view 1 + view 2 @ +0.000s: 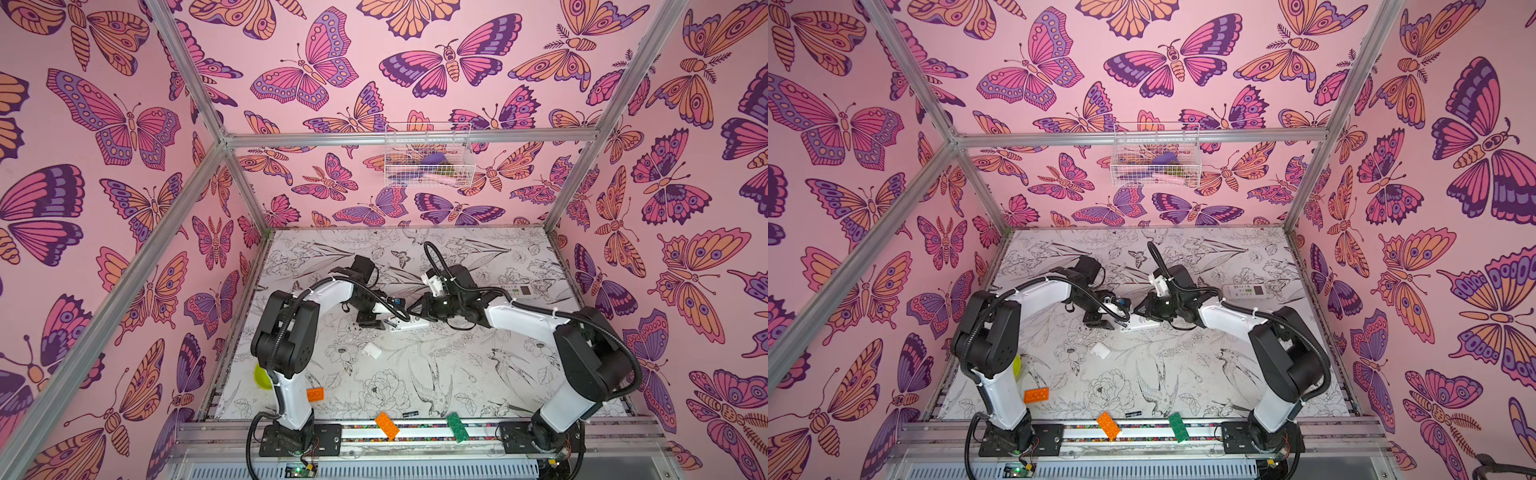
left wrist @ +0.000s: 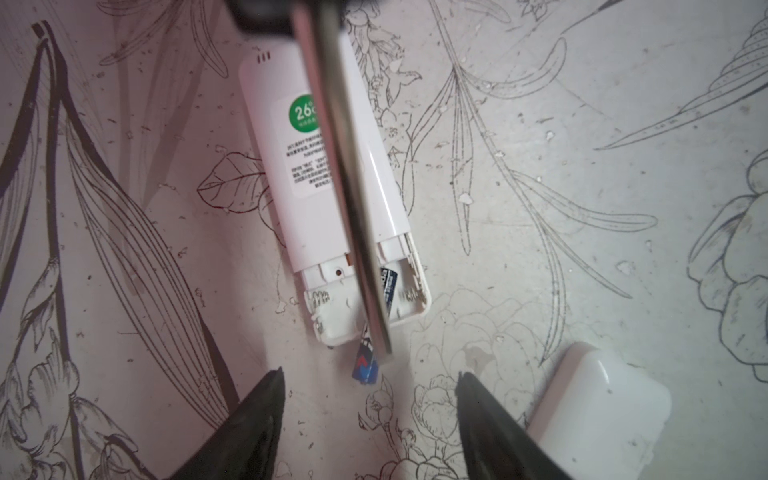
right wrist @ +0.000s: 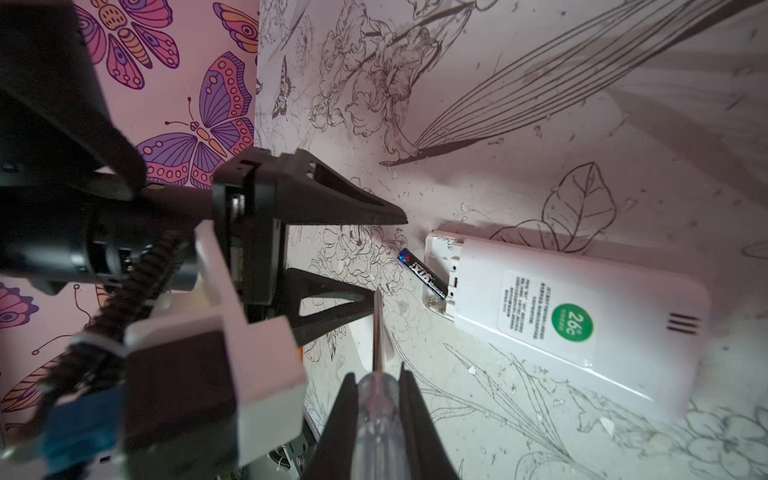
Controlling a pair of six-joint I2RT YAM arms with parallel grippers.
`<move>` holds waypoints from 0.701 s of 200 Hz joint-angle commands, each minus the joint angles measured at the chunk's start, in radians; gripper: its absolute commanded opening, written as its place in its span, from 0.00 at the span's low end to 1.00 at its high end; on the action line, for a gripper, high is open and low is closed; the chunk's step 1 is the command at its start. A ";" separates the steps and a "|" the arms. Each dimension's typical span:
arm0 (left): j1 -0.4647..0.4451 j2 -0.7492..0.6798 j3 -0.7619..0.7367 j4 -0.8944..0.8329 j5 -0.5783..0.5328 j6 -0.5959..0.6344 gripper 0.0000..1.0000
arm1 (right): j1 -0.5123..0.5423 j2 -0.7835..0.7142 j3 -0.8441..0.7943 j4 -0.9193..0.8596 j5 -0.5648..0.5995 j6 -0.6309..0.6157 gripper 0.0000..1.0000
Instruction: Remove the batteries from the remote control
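Fingers (image 2: 262, 411) of the left gripper (image 3: 390, 257) are seen spread fairly wide with nothing caught between them, so that gripper gets counted as empty. Right ahead of the gap, pretty much dead centre, one black battery (image 2: 365, 368) is found poking out of the open end of the white remote (image 2: 270, 216), which is laid back-up on the table. Its long axis is lined up roughly with the remote's, a bit skewed, with the blue-tipped free end aimed at the fingers and the other end tucked in the compartment. So the fingers are set across that axis, which is probably what's wanted for a pinch on its sides. The right gripper (image 3: 378, 372) is clamped on the clear handle of a screwdriver (image 3: 378, 415), whose metal shaft is seen crossing over the battery in the left wrist view; whether it touches can't be told. The left gripper is judged nearer and free, so the pull is best left to it. The white cover (image 2: 598, 411) is parked beside one finger, off that line.
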 commanded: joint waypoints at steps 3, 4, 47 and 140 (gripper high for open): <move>-0.011 0.019 0.021 -0.015 0.002 -0.006 0.59 | -0.023 -0.106 -0.062 -0.062 0.063 -0.051 0.00; -0.012 0.019 0.021 -0.015 0.001 -0.006 0.58 | -0.025 -0.109 -0.065 -0.062 0.064 -0.051 0.00; -0.018 0.036 0.001 -0.002 -0.009 0.006 0.51 | -0.055 -0.244 -0.186 -0.057 0.118 -0.053 0.00; -0.031 0.033 -0.067 0.056 -0.039 -0.003 0.35 | -0.110 -0.401 -0.261 -0.087 0.174 -0.060 0.00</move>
